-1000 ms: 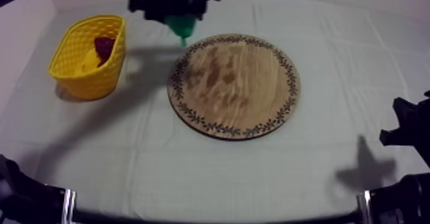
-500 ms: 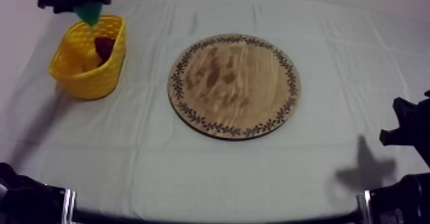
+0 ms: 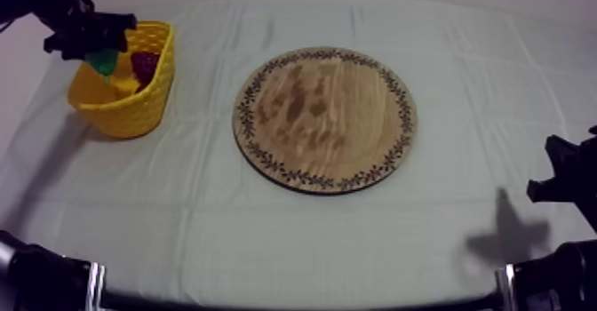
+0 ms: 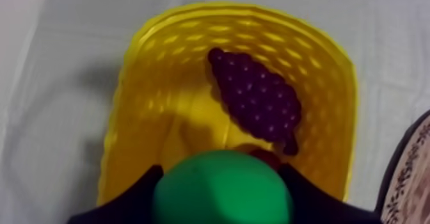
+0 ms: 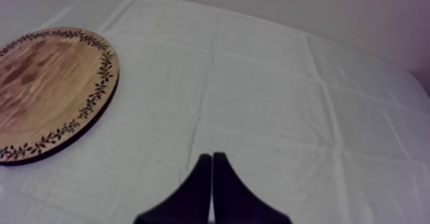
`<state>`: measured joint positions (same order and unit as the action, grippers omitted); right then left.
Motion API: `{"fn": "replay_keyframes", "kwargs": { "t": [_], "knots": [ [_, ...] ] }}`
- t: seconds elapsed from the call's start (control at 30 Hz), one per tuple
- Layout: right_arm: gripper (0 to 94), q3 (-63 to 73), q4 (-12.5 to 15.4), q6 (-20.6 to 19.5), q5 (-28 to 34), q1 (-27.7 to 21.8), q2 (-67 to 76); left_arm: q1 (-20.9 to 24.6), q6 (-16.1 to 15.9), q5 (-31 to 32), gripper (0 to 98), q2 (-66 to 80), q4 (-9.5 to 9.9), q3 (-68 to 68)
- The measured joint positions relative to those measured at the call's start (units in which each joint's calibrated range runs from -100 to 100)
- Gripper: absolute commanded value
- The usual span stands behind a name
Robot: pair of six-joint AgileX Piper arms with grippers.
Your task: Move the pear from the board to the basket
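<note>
— How far along am I?

— Your left tool (image 3: 99, 50) is clamped on the pear (image 4: 221, 189), which hangs just over the yellow basket (image 4: 320, 66), with the bunch of grapes (image 4: 256, 102) inside, below it. The wooden board (image 3: 324, 119), well off to its side, is bare. Only the drop is left, I'd say. Your right tool (image 5: 212, 175), pinched together, holds nothing.

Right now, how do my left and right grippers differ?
The left gripper is shut on the pear; the right gripper is shut on nothing. The left gripper hangs over the yellow basket; the right gripper sits over bare cloth, apart from the wooden board. Both are black.
</note>
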<state>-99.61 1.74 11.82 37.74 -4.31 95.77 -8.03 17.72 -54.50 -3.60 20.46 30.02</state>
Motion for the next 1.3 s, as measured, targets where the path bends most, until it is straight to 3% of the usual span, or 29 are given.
{"fn": "replay_keyframes", "kwargs": {
  "t": [0.47, 0.53, 0.67, 0.87, 1.1, 1.17, 1.3],
  "knots": [
    [0.5, 0.0, 0.0, 0.0, 0.0, 0.0, 0.0, 1.6, -1.3, 8.5, 47.3, -4.7, -1.14, 2.6],
    [0.5, 0.0, 0.0, 0.0, 0.0, 0.0, 0.0, 1.9, -1.5, 9.3, 55.2, -5.1, -1.54, 2.0],
    [0.5, 0.0, 0.0, 0.0, 0.0, 0.0, 0.0, 2.5, -0.4, 9.5, 84.0, -5.5, -1.89, 0.6],
    [0.5, 0.0, 0.0, 0.0, 0.0, 0.0, 0.0, 2.6, 0.9, 9.5, 94.8, -5.7, -1.32, 0.0],
    [0.5, 0.0, 0.0, 0.0, 0.0, 0.0, 0.0, 2.6, 1.1, 9.2, 88.4, -4.0, -1.38, -0.4],
    [0.5, 0.0, 0.0, 0.0, 0.0, 0.0, 0.0, 2.6, 1.1, 8.5, 80.9, -2.6, -1.42, -0.5],
    [0.5, 0.0, 0.0, 0.0, 0.0, 0.0, 0.0, 2.5, 1.0, 8.0, 55.8, 0.6, -1.45, -0.6]
  ]
}}
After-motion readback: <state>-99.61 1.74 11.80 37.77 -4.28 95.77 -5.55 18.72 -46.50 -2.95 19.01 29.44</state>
